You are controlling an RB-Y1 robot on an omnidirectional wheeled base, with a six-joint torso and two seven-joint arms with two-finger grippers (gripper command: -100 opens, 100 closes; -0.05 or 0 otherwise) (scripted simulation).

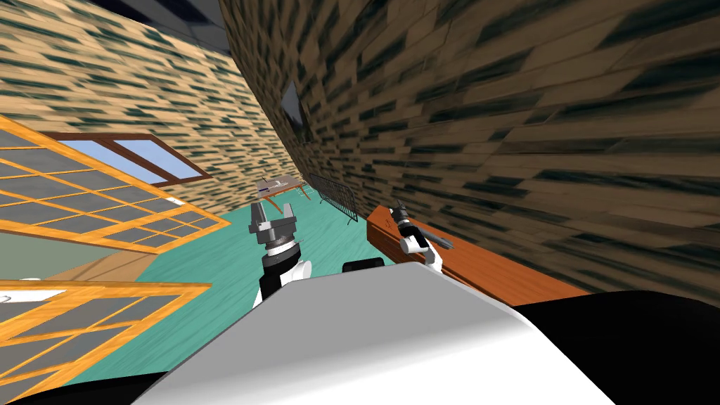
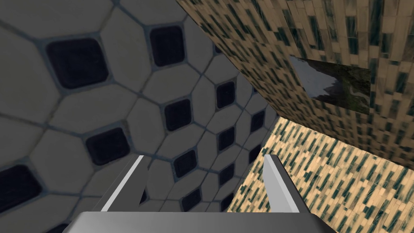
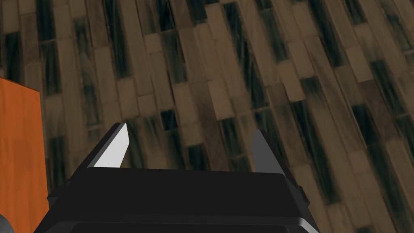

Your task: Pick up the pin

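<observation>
A long orange-brown wooden top (image 1: 492,271) runs along the brick wall on my right. My right gripper (image 1: 401,209) hovers over its far end, open and holding nothing. Seen from the right wrist, the open right gripper (image 3: 191,128) faces the brick wall, and the wooden top's edge (image 3: 18,162) lies to one side. A slim dark object (image 1: 437,242) lies on the top beside my right forearm; I cannot tell whether it is the pin. My left gripper (image 1: 273,208) is raised over the teal floor, open and empty, as its wrist view (image 2: 205,158) confirms.
A small table (image 1: 281,186) with items on it stands far ahead by the wall. A dark rail frame (image 1: 337,198) leans along the wall between that table and the wooden top. Orange lattice panels (image 1: 105,211) stand to the left. Teal floor (image 1: 211,260) lies in between.
</observation>
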